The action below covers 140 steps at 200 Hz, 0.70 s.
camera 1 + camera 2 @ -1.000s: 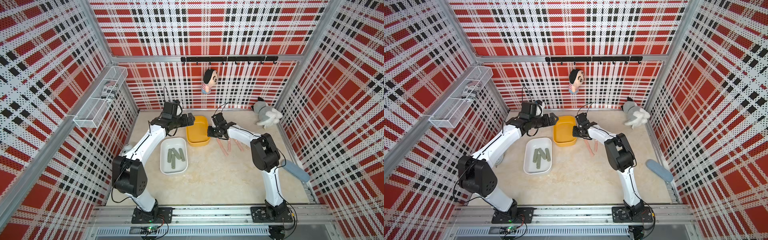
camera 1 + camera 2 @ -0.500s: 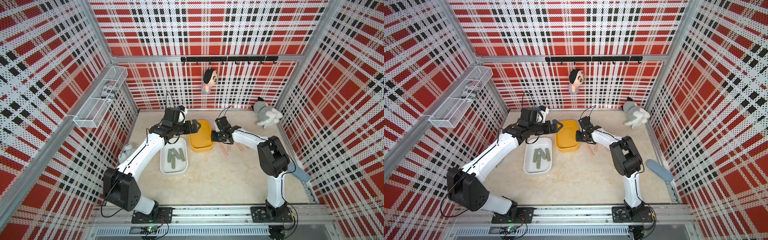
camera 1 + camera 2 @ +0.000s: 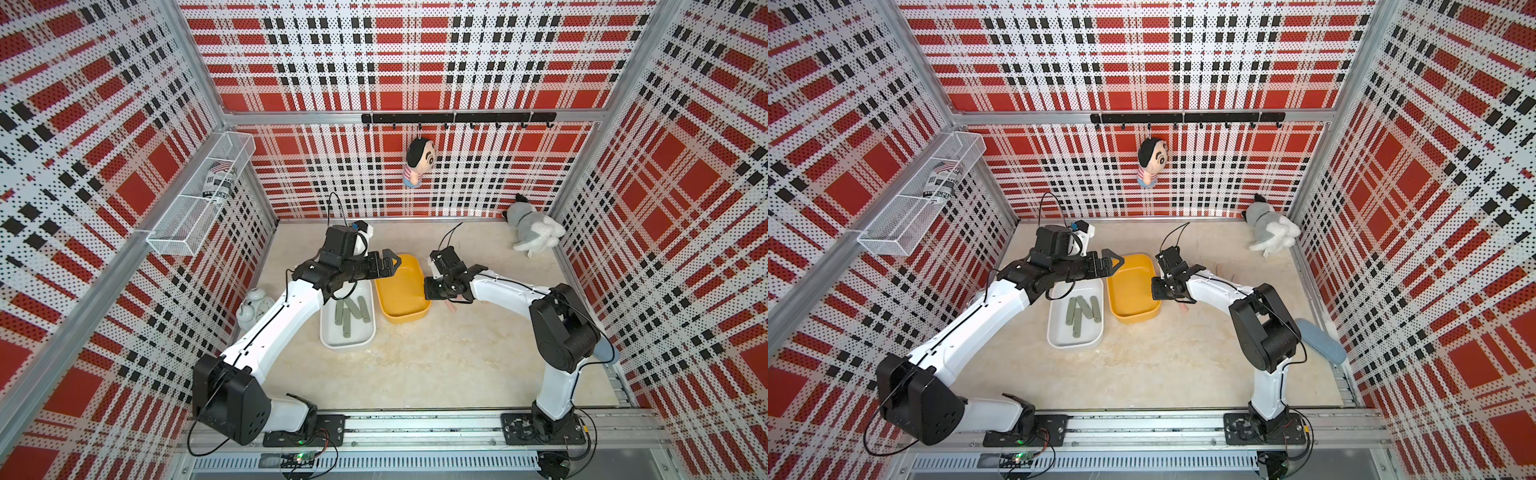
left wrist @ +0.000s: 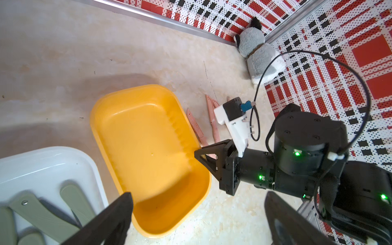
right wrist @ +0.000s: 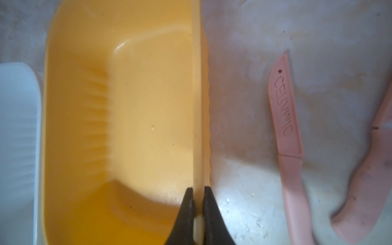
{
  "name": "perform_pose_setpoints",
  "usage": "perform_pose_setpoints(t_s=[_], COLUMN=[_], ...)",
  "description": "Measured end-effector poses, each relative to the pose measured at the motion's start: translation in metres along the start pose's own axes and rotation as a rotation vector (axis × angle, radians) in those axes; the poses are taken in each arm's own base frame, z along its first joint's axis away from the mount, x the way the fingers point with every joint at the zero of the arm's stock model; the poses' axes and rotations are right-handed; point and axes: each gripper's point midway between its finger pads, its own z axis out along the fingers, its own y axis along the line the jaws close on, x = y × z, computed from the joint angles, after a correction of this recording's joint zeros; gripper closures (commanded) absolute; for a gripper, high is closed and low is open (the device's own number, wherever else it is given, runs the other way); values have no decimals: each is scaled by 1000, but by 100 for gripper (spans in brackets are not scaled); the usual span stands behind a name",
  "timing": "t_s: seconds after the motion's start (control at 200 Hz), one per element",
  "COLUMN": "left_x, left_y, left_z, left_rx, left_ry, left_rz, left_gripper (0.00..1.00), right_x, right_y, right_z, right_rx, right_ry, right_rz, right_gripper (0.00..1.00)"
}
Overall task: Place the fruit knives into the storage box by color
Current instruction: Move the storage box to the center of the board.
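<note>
My right gripper (image 5: 198, 191) is shut on the right-hand rim of the yellow storage box (image 5: 197, 106), one finger inside and one outside; in both top views it (image 3: 428, 289) sits at that rim (image 3: 1156, 286). The box holds nothing. Salmon-pink fruit knives (image 5: 285, 118) lie on the table just right of the box (image 4: 196, 127); one end (image 3: 451, 306) shows under the right arm. Several olive-green fruit knives (image 3: 351, 311) lie in the white storage box (image 3: 347, 343) to the left. My left gripper (image 3: 392, 264) hovers open over the yellow box's far-left corner, holding nothing (image 4: 198, 198).
A grey-and-white plush toy (image 3: 534, 232) lies in the far right corner. A white alarm clock (image 3: 253, 307) stands by the left wall under my left arm. A blue-grey flat object (image 3: 1320, 340) lies at the right edge. A wire basket (image 3: 199, 195) hangs on the left wall.
The yellow box has slid toward the front of the table with my right gripper shut on its rim. My left arm has drawn back toward the front, its gripper staying beside the box's far corner.
</note>
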Motion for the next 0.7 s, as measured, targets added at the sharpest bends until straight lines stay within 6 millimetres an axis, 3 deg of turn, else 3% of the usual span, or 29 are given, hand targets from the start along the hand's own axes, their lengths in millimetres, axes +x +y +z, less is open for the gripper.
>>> perform_pose_setpoints(t_s=[0.431, 0.701], left_x=[24, 35], left_y=[-19, -15], left_z=[-7, -3], left_rx=[31, 26], left_ry=[17, 30], left_rz=[3, -12], left_gripper=[1, 2], right_x=[53, 77], right_y=[3, 9], right_z=[-28, -27], right_rx=[5, 3], right_ry=[28, 67], right_rz=[39, 77], right_gripper=[87, 77])
